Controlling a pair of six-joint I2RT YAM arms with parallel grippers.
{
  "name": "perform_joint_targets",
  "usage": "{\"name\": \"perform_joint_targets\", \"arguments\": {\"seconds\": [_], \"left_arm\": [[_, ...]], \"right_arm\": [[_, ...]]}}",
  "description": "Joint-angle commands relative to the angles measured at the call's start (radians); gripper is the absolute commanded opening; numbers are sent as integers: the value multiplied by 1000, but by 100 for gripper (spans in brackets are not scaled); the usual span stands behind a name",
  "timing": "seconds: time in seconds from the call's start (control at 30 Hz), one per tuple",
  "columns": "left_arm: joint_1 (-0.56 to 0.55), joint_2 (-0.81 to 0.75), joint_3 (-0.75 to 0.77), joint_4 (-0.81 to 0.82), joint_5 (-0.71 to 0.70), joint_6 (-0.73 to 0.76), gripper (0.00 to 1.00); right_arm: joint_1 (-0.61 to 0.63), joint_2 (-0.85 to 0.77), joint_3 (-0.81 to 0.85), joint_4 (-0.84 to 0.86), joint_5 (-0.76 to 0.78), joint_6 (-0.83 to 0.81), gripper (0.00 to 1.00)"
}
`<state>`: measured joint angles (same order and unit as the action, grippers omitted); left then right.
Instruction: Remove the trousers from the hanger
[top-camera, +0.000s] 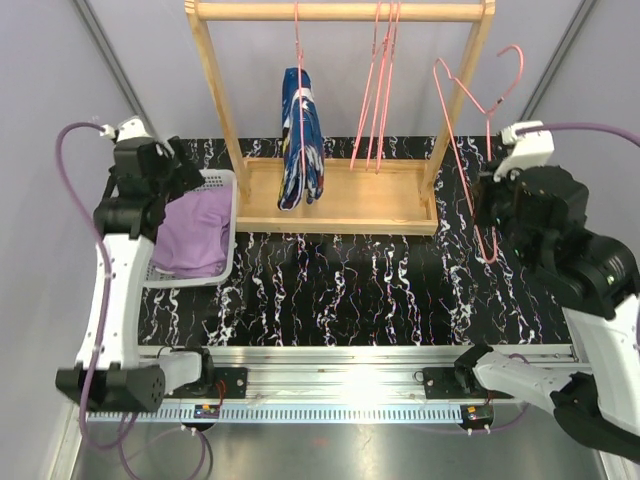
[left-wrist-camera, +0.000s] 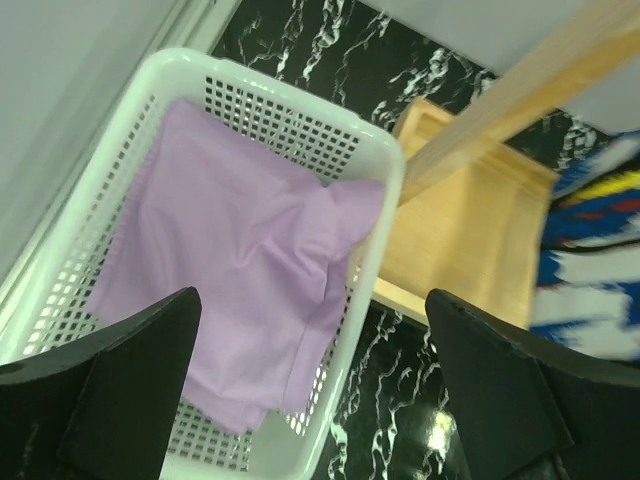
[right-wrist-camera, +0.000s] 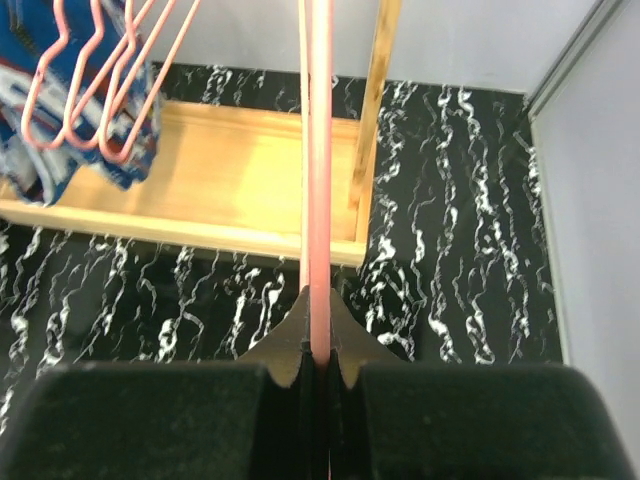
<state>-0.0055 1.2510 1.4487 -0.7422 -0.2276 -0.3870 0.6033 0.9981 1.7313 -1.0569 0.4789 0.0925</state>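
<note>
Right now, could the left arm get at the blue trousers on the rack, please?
Probably yes: its jaws are open and empty over the basket; only the rack's left post stands near the way to the trousers.

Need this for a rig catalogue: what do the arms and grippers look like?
The left arm and right arm have white links, black joints and a purple cable each. The left gripper and right gripper have blocky matte-black fingers.

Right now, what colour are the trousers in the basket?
The trousers are plain lilac; left wrist view.
</note>
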Motion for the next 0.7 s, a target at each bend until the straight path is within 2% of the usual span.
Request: {"name": "perform_joint_targets", "arguments": {"seconds": [0.0, 0.17, 0.27, 0.4, 0.67], "left_arm": [[-1, -137, -7, -75, 75, 39, 99], [-2, -335, -53, -124, 96, 65, 99], [-2, -406, -82, -163, 111, 79, 99], [-2, -516, -93, -209, 183, 99, 99], [-2, -587, -47, -286, 221, 132, 99]], "right_arm": [[1, 74, 85, 104, 82, -66, 0], [-5, 247, 204, 167, 119, -132, 0], [-31, 350, 299, 182, 86, -149, 0], [-170, 470, 419, 173, -46, -129, 0], [-264, 658, 534, 199, -125, -148, 0]]}}
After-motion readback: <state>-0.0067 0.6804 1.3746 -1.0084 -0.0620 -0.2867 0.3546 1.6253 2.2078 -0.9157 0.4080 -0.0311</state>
